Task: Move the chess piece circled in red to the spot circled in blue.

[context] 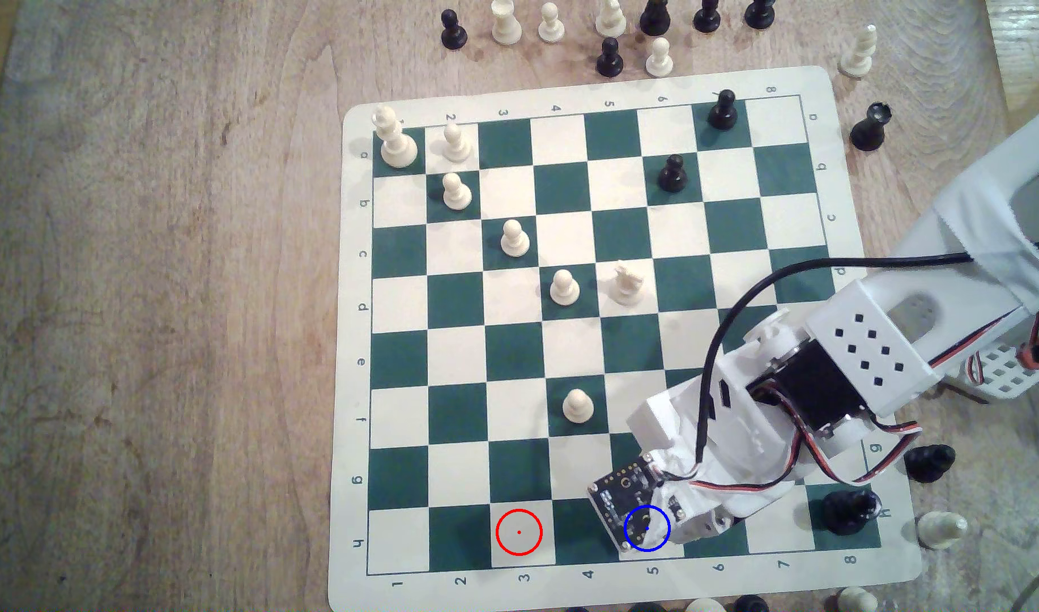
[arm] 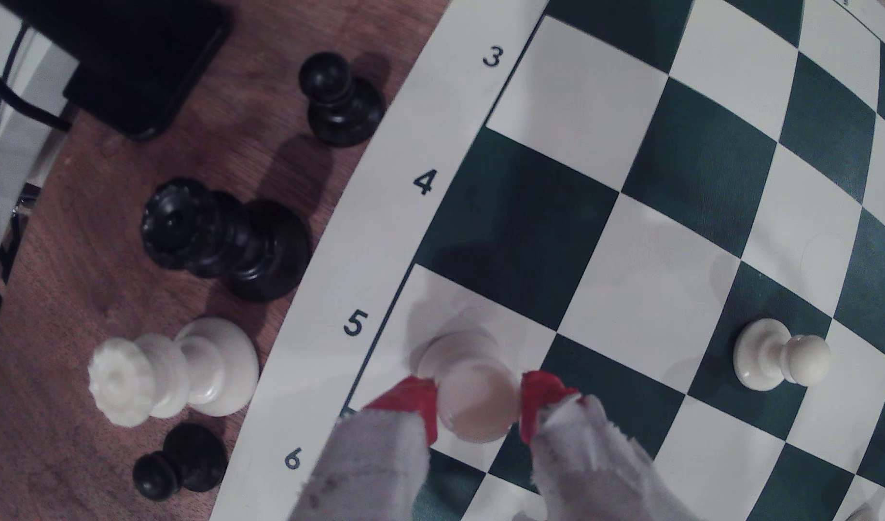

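The chess piece (arm: 475, 401), cream with a flat round top, stands upright between my red-tipped fingers (arm: 420, 403). Its wide base is over the cream edge square beside the printed 5 (arm: 510, 315); whether it touches the board I cannot tell. My gripper (arm: 478, 408) is shut on the piece's top, one finger on each side. In the exterior view the gripper (context: 652, 521) and its circuit board cover the blue-ringed spot (context: 661, 538) in the near row, hiding the piece. The red-ringed cream square (context: 519, 532), two squares toward the exterior view's left, has no piece on it.
A cream pawn (context: 577, 405) stands two rows behind the gripper, and a black piece (context: 847, 511) sits on the near corner at the exterior view's right. Just off the board edge near the gripper stand a large black piece (arm: 225, 238), a large cream piece (arm: 170, 370) and black pawns (arm: 340, 97).
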You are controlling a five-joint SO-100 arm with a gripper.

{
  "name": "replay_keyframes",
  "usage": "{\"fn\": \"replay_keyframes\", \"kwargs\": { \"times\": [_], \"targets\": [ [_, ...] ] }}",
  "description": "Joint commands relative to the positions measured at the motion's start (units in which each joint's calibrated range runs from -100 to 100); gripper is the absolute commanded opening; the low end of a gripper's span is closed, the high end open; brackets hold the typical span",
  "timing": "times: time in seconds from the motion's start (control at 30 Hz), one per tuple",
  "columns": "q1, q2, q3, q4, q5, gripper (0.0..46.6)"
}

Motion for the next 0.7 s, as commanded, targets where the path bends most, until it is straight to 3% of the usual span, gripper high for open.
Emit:
{"fn": "replay_keyframes", "kwargs": {
  "times": [0.0,0.17,0.33,0.67],
  "targets": [
    [-0.25,0.17,-1.43,-0.88,-0.2,0.3],
    [-0.17,-0.17,-1.61,-0.96,-0.2,1.9],
    [-0.17,-2.47,-1.06,-0.39,-0.49,10.7],
    [-0.17,-8.58,-0.97,3.71,-0.63,13.8]
  ]
}}
